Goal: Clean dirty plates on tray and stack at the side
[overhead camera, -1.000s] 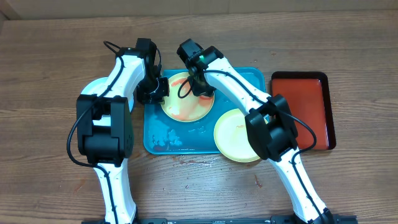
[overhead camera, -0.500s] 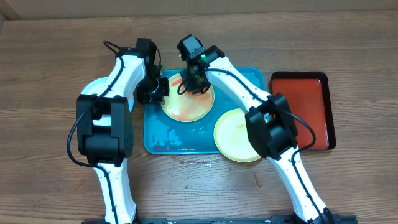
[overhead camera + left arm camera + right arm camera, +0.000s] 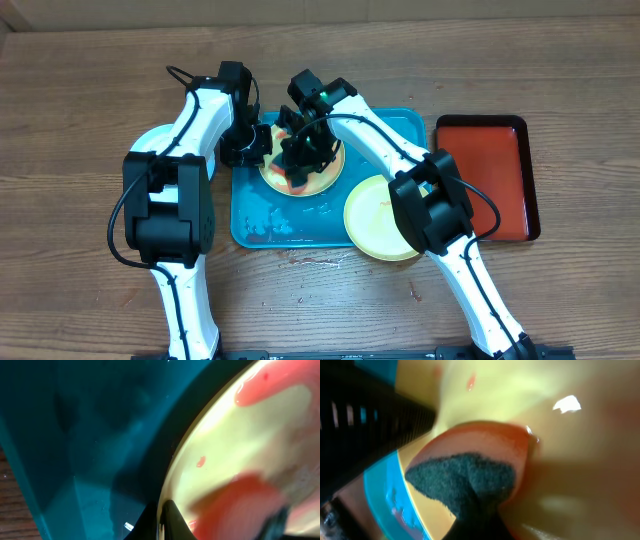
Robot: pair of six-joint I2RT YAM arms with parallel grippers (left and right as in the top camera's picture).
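Currently the scrubbing step is in hand, judged from the contact on the smeared plate.

Nearest the bases, a second yellow-green plate point(image 3: 378, 215) is seen at the 5 o'clock corner of the tray point(image 3: 410, 125), overhanging its rim. It looks mostly free of sauce. Wet streaks with red traces are noted on the tray floor at 7 o'clock.

Further out, the smeared plate point(image 3: 325, 172) is placed in the tray's far half, around 10 o'clock. Red sauce is seen across its face in both wrist views.

The left gripper point(image 3: 247, 145) is set at the plate's 9 o'clock edge. In the left wrist view its dark fingers point(image 3: 170, 519) are nearly closed, with the rim pinched between them, so the plate is judged to be steadied.

The right gripper point(image 3: 303, 152) is lowered over the plate's centre. It is clamped on a scrubbing pad point(image 3: 465, 477), whose red face is pressed into the sauce.

A pale plate point(image 3: 152, 140) is seen on the table point(image 3: 80, 100) at 9 o'clock of the tray, partly hidden under the left arm. A red tray point(image 3: 485, 180) is noted at 3 o'clock, close by.

Next move, as judged: the pad needs to be swept over the remaining smears while the rim is held. Only then can the plate be lifted out and stacked at the side. A slip of the wet rim is a risk.
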